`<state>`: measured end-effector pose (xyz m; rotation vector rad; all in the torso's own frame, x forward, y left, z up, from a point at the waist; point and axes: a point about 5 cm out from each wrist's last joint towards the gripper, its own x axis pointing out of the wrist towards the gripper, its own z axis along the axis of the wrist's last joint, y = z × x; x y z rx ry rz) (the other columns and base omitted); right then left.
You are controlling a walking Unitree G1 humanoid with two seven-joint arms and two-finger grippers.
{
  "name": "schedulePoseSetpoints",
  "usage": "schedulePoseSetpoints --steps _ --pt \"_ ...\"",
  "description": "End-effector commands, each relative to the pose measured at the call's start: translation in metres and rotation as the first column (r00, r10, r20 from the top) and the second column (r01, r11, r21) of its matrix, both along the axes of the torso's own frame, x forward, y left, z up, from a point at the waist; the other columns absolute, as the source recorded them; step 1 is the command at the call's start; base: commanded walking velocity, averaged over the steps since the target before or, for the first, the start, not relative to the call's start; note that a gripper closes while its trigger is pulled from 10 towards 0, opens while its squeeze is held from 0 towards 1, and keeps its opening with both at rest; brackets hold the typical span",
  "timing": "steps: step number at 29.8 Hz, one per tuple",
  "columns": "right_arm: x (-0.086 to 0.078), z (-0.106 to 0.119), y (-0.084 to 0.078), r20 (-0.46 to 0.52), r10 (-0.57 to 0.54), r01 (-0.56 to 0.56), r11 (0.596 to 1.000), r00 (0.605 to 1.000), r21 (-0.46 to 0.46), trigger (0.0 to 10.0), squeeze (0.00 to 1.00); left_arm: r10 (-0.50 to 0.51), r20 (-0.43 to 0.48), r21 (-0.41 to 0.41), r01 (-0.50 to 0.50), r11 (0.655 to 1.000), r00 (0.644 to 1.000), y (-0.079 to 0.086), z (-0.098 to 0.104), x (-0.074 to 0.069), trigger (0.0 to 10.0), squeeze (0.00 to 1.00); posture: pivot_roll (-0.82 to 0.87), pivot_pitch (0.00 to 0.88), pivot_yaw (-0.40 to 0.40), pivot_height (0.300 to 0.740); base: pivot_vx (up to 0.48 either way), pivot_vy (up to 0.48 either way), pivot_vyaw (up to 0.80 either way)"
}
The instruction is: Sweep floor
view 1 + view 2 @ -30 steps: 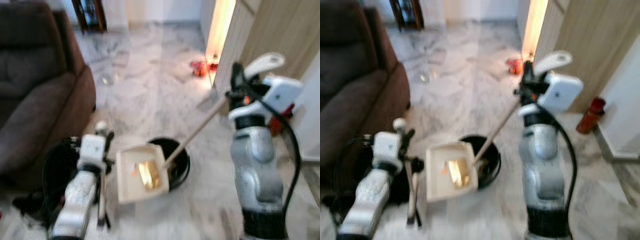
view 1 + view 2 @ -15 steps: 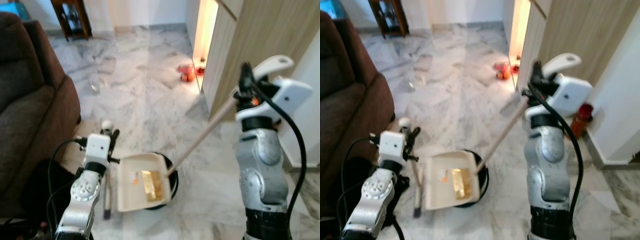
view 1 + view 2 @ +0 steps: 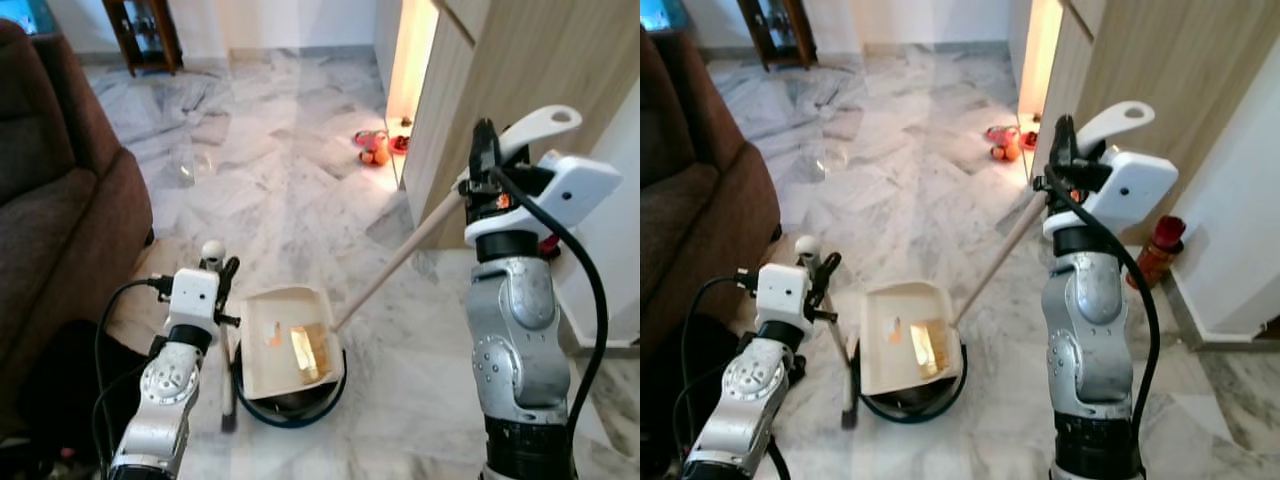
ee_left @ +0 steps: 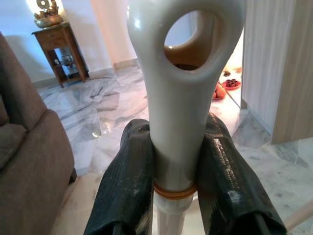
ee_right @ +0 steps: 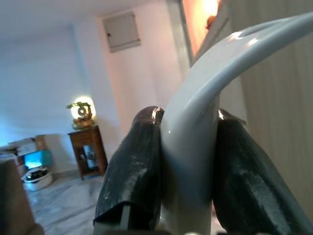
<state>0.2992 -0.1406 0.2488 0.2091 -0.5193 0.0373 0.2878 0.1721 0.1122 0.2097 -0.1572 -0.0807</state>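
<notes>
Landmark: round black bin with a blue rim (image 3: 290,405) standing on the grey-veined white marble floor (image 3: 290,180), between the two silver arms.
Cream plastic dustpan (image 3: 285,340): tilted over the bin, its tray above the bin's opening, a yellowish piece of rubbish lying inside it.
Dustpan's long pale wooden handle (image 3: 395,265): slants up from the bin toward the right arm and ends in a white curved grip (image 5: 195,127).
Right pincer (image 3: 484,160): raised high beside the bin, its two black fingers (image 5: 132,171) clamped on the white grip.
Broom's thin stick (image 3: 227,375): stands nearly upright just beside the bin, on the left arm's side.
Left pincer (image 3: 222,272): low, near the bin, black fingers (image 4: 127,181) closed around the broom's white looped handle top (image 4: 181,88).
Dark brown upholstered sofa (image 3: 60,210): on the left-arm side of the bin.
Light wooden cabinet wall (image 3: 500,80): beyond the bin, behind the right arm.
Small red and orange objects (image 3: 372,147): on the floor well beyond the bin, by a lit doorway.
</notes>
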Motion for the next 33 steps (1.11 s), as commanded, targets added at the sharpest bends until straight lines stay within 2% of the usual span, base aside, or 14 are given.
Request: schedulePoseSetpoints --steps 1,5,8,9,10,12,16,19,26,33 --pt "-0.005 0.013 0.004 0.066 0.017 -0.018 1.000 0.998 0.013 10.0 0.00 0.007 0.052 0.016 -0.008 1.000 0.999 0.003 0.010 -0.001 10.0 0.00 0.15 0.077 0.013 0.740 0.000 0.000 0.00" --pt "-0.006 0.014 0.005 0.073 0.018 -0.020 1.000 0.997 0.021 10.0 0.00 0.014 0.056 0.016 -0.015 1.000 0.998 0.004 0.010 -0.001 10.0 0.00 0.15 0.077 0.012 0.740 0.000 0.000 0.00" --pt "-0.010 0.018 0.011 0.112 0.021 -0.018 0.999 0.994 -0.035 10.0 0.00 0.014 0.060 0.017 -0.015 1.000 0.998 0.004 0.011 0.000 10.0 0.00 0.14 0.077 0.012 0.740 0.000 0.000 0.00" --pt "-0.012 0.020 0.017 0.127 0.043 -0.039 0.999 0.991 -0.038 10.0 0.00 0.012 0.059 0.017 -0.013 1.000 0.998 0.003 0.010 -0.001 10.0 0.00 0.14 0.077 0.011 0.740 0.000 0.000 0.00" --pt "-0.012 0.020 0.017 0.127 0.043 -0.039 0.999 0.991 -0.038 10.0 0.00 0.012 0.059 0.017 -0.013 1.000 0.998 0.003 0.010 -0.001 10.0 0.00 0.14 0.077 0.011 0.740 0.000 0.000 0.00" --pt "-0.016 0.024 0.032 0.159 0.089 -0.076 0.994 0.983 -0.083 10.0 0.00 0.011 0.059 0.018 -0.012 1.000 0.998 0.002 0.010 -0.001 10.0 0.00 0.15 0.078 0.009 0.740 0.000 0.000 0.00" --pt "-0.019 0.026 0.044 0.179 0.115 -0.095 0.988 0.977 -0.119 10.0 0.00 0.007 0.060 0.033 -0.009 0.999 0.998 0.002 0.010 -0.002 10.0 0.00 0.15 0.079 0.007 0.740 0.000 0.000 0.00" --pt "-0.028 0.030 0.063 0.241 0.162 -0.112 0.971 0.957 -0.210 10.0 0.00 0.009 0.061 0.034 -0.011 0.999 0.998 0.002 0.010 -0.003 10.0 0.00 0.15 0.079 0.007 0.740 0.000 0.000 0.00" --pt "-0.036 0.037 0.074 0.303 0.185 -0.116 0.966 0.935 -0.232 10.0 0.00 0.003 0.062 0.043 -0.006 0.999 0.998 0.001 0.010 -0.002 10.0 0.00 0.15 0.083 0.007 0.740 0.000 0.000 0.00" --pt "-0.050 0.046 0.090 0.395 0.226 -0.139 0.962 0.890 -0.237 10.0 0.00 0.003 0.061 0.048 -0.006 0.999 0.998 0.001 0.009 -0.002 10.0 0.00 0.16 0.076 0.004 0.740 0.000 0.000 0.00"
